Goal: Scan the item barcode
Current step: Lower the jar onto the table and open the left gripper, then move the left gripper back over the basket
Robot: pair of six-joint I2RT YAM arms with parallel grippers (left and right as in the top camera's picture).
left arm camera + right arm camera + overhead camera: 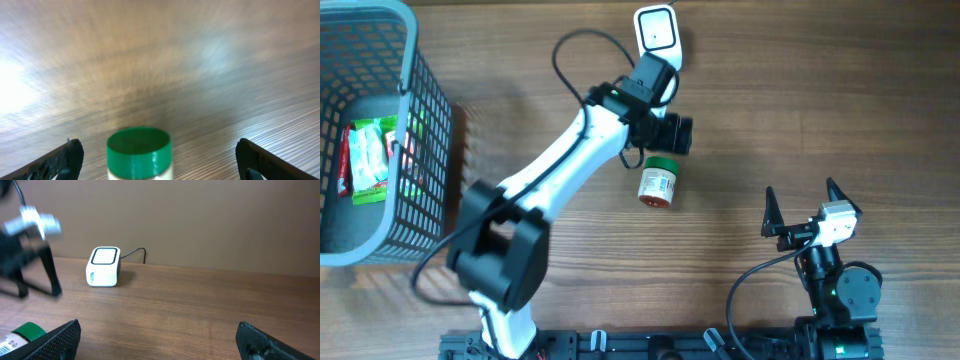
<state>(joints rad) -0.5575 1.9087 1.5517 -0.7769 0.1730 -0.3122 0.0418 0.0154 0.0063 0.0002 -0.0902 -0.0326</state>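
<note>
The item is a small white bottle (657, 185) with a green cap and a printed label, lying on its side on the wooden table. My left gripper (677, 135) hovers just beyond its cap end, open, and nothing is held. In the left wrist view the green cap (139, 145) sits low between the two wide-apart fingers (64, 159). The white barcode scanner (657, 32) stands at the table's far edge, also seen as the scanner (104, 266) in the right wrist view. My right gripper (802, 212) is open and empty at the near right, away from the bottle (20, 336).
A grey mesh basket (425, 150) at the far left holds green and red packets (370, 158). The scanner's black cable (575, 60) runs back toward the wall behind it. Bare wood lies between the bottle and the right gripper.
</note>
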